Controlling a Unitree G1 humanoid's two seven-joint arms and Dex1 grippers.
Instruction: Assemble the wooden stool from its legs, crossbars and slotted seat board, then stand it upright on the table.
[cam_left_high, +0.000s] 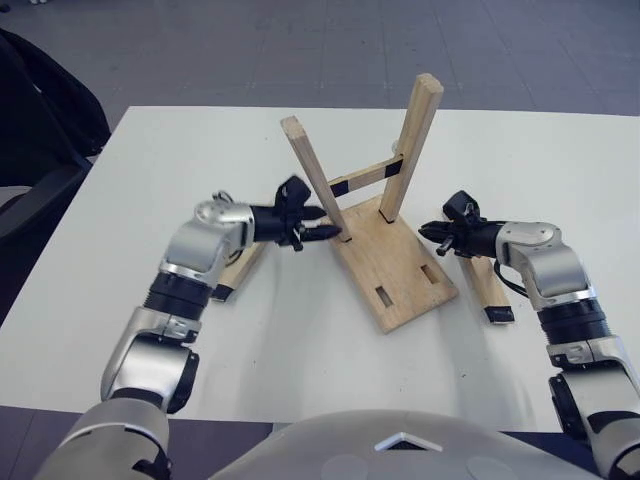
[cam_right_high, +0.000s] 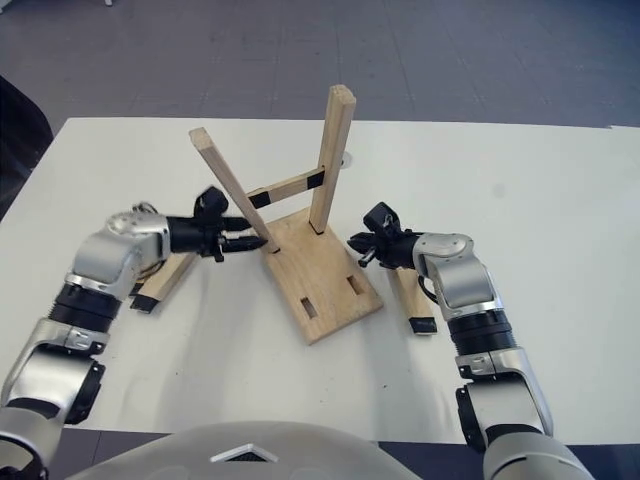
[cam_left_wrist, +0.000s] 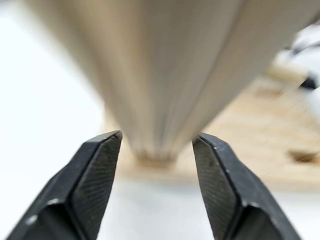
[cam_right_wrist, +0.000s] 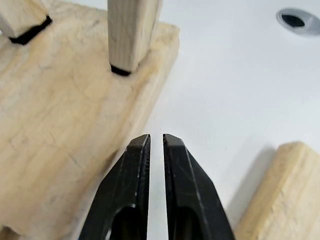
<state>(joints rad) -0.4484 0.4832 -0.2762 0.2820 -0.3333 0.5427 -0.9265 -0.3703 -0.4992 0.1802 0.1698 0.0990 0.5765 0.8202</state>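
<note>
The slotted seat board (cam_left_high: 400, 265) lies flat on the white table. Two legs stand in it, a left leg (cam_left_high: 312, 175) leaning outward and a right leg (cam_left_high: 410, 150), joined by a crossbar (cam_left_high: 365, 178). My left gripper (cam_left_high: 330, 228) is open, its fingers (cam_left_wrist: 95, 185) flanking the base of the left leg (cam_left_wrist: 165, 65) with thin gaps. My right gripper (cam_left_high: 425, 230) is shut on nothing, just off the board's right edge (cam_right_wrist: 60, 125). Two slots (cam_left_high: 383, 295) near the board's front edge hold nothing.
One loose leg (cam_left_high: 490, 290) lies on the table under my right forearm and another (cam_left_high: 238, 270) under my left forearm. A round cable hole (cam_right_wrist: 300, 20) sits in the table (cam_left_high: 180, 160) behind the board. A dark chair (cam_left_high: 40, 130) stands off the far left corner.
</note>
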